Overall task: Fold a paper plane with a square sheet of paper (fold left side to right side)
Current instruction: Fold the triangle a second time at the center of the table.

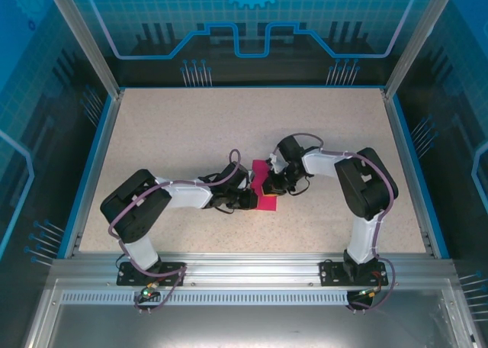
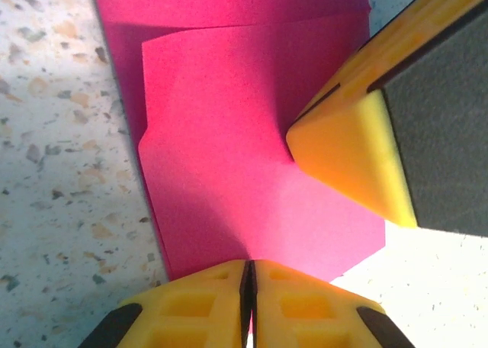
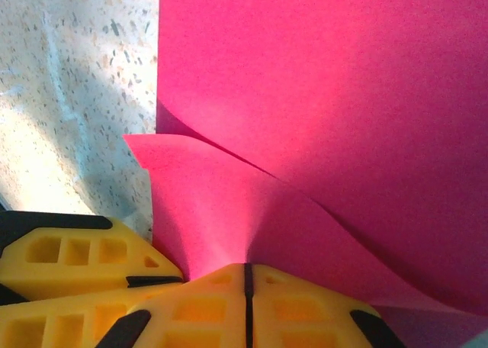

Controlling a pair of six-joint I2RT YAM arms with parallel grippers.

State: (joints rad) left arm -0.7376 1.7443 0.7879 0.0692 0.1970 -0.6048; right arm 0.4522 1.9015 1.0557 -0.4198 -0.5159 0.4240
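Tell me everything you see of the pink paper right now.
The pink paper is thin, plain magenta, matte and unmarked. It lies mid-table on the speckled tabletop, partly folded, with overlapping layers. The left gripper is shut on one edge; the right gripper, shut and empty, presses on a flap that curls up off the layer beneath.

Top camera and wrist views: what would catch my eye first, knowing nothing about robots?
The bright magenta sheet of paper at the middle of the speckled table stands out at once, partly folded over itself. The left gripper and right gripper meet on it from either side, the left one pinching a paper edge between closed yellow fingers, the right one only pressing on the paper with closed, empty fingers.
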